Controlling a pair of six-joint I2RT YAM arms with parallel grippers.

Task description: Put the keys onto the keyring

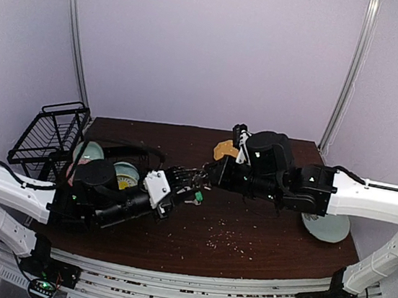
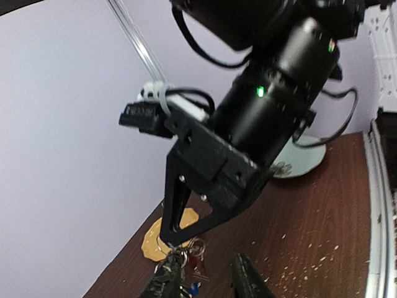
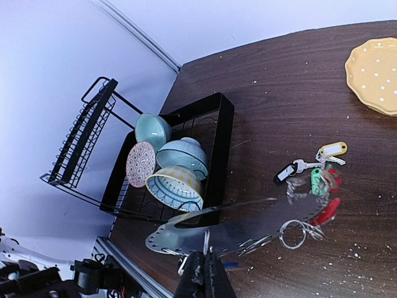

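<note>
The keyring (image 3: 180, 233), a thin grey ring with holes along its rim, hangs blurred above the table. My right gripper (image 3: 205, 273) is shut on a wire loop at its near edge. Loose keys lie on the dark table: black tag (image 3: 286, 172), cream tag (image 3: 332, 150), green tag (image 3: 317, 180) and red tag (image 3: 327, 211). In the left wrist view, a bunch of keys and small rings (image 2: 195, 253) hangs at the right gripper's tip. My left gripper (image 2: 208, 280) is just beside it, jaws partly apart, one finger (image 2: 166, 276) against the bunch. The two grippers meet at mid-table (image 1: 193, 181).
A black wire rack (image 3: 214, 155) at the left holds patterned bowls (image 3: 177, 183). An orange dotted plate (image 1: 223, 150) sits at the back of the table. A pale teal plate (image 1: 326, 227) lies under the right arm. Crumbs dot the table's front.
</note>
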